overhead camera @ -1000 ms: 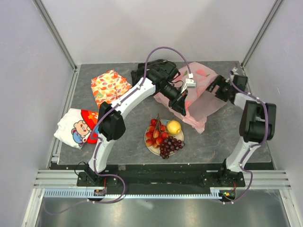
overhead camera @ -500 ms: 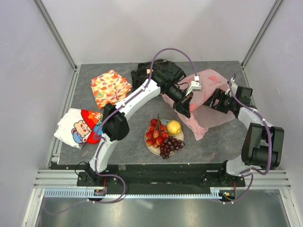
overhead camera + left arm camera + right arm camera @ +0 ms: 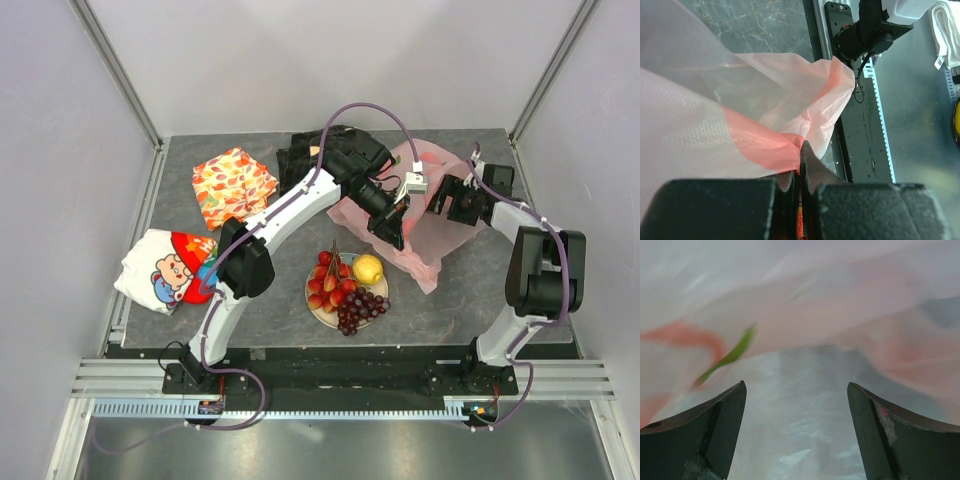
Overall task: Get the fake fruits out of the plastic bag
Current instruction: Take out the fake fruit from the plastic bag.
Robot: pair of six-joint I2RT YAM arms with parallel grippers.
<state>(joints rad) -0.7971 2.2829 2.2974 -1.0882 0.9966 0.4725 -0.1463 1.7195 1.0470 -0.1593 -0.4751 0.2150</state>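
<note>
Left gripper (image 3: 802, 150): fingers pressed together, pinching a fold of the plastic bag (image 3: 755, 95). The pink film fans out ahead of the tips.
Right gripper (image 3: 795, 390): fingers spread wide, bag film close in front. Contact can't be told.
Top view only: red fruit cluster (image 3: 325, 283), lemon (image 3: 368, 268) and grape bunch (image 3: 360, 308) sit on a plate (image 3: 316, 313), outside the bag, near the left gripper on its base side.
Left wrist only: the pinch itself.
Right wrist only: green print streak on the film, ahead-left of the fingers.
</note>
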